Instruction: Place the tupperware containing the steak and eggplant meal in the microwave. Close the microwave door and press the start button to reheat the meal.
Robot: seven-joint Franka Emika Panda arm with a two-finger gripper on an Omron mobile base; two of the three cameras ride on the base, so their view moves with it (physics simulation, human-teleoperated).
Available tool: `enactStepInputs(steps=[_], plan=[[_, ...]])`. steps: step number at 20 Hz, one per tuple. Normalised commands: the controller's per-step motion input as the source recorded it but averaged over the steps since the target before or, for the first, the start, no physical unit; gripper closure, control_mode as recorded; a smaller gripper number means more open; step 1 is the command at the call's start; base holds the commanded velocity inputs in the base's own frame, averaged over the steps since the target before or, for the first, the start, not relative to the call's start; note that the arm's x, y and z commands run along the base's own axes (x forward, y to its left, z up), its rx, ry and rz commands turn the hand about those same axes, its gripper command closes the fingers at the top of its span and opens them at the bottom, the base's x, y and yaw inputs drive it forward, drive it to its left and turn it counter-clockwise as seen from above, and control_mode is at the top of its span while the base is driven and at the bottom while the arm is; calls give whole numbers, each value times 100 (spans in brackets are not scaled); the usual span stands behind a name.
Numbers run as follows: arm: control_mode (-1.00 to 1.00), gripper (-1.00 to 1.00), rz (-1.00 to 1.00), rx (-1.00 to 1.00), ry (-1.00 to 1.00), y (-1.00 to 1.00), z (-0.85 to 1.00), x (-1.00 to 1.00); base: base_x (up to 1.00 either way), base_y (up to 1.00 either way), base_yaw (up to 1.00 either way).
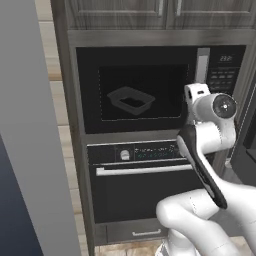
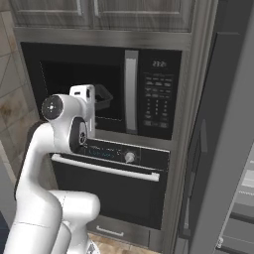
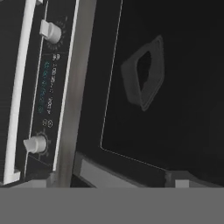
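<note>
The tupperware (image 1: 131, 100) sits inside the microwave (image 1: 160, 87), seen through the dark window of the shut door (image 1: 137, 90). To the right, the door's grey handle (image 1: 202, 67) stands upright beside the keypad (image 1: 224, 77). The gripper (image 3: 131, 183) faces the door, its jaws wide apart and holding nothing. The oven (image 1: 145, 180) is below.

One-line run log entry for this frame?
tupperware: inside microwave | microwave door: shut | gripper: open, holding nothing | start button: not yet pressed

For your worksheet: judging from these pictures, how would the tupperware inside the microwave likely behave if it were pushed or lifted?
The tupperware is low and wide behind the shut microwave door, so it would probably slide rather than tip. Its thin flared rim suggests a light tub that may flex slightly. Smooth walls could be slippery.
</note>
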Motion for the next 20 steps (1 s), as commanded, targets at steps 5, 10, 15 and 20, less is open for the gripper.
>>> enactStepInputs(steps=[5, 10, 15, 20], plan=[[-100, -100, 0, 6, 3, -36, -7, 0, 0, 0, 0], [-100, -100, 0, 0, 0, -25, -15, 0, 0, 0, 0], [-100, -100, 0, 0, 0, -38, -12, -10, 0, 0, 0], [-100, -100, 0, 0, 0, -37, -2, -12, 0, 0, 0]])
